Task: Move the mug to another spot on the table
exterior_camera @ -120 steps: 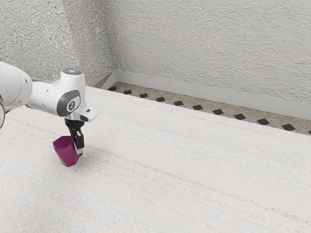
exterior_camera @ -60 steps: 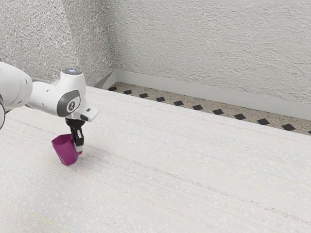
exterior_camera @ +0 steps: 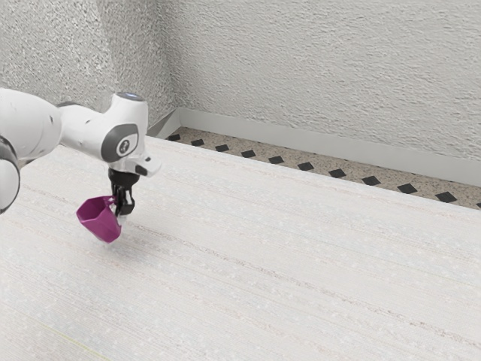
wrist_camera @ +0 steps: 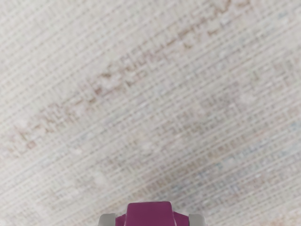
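A magenta mug (exterior_camera: 99, 218) hangs tilted just above the pale table (exterior_camera: 285, 248), near the exterior view's left. My black gripper (exterior_camera: 122, 208) points down and is shut on the mug's rim or handle at the mug's right side. In the wrist view a strip of the mug (wrist_camera: 149, 214) sits right under my hand, flanked by two grey finger pads (wrist_camera: 107, 220), with the woven table top (wrist_camera: 150, 103) beyond it.
Textured grey walls (exterior_camera: 316, 68) stand behind the table. A strip of speckled floor with black diamond tiles (exterior_camera: 338, 173) runs along the table's far edge. The table top stretches wide toward the exterior view's right.
My arm has risen and swung slightly away from the camera. The mug has lifted off the table with it and tilted further.
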Tool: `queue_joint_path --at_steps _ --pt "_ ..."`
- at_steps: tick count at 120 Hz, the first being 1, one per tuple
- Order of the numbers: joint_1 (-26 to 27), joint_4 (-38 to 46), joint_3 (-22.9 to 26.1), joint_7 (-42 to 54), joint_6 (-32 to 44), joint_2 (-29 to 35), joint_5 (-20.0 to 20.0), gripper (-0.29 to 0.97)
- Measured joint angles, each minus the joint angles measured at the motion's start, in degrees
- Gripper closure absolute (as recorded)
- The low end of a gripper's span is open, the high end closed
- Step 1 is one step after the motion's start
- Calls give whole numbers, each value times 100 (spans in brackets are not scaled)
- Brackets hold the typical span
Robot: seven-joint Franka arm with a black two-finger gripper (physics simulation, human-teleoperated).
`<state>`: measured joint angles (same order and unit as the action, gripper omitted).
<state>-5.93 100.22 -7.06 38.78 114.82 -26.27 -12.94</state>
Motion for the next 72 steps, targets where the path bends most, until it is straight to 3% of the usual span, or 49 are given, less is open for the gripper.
queue_joint_path --at_steps 36,72 --pt "199 -953 701 -503 -802 -659 -248 74" --pt "790 -1779 773 -1002 -994 -1265 -381 75"
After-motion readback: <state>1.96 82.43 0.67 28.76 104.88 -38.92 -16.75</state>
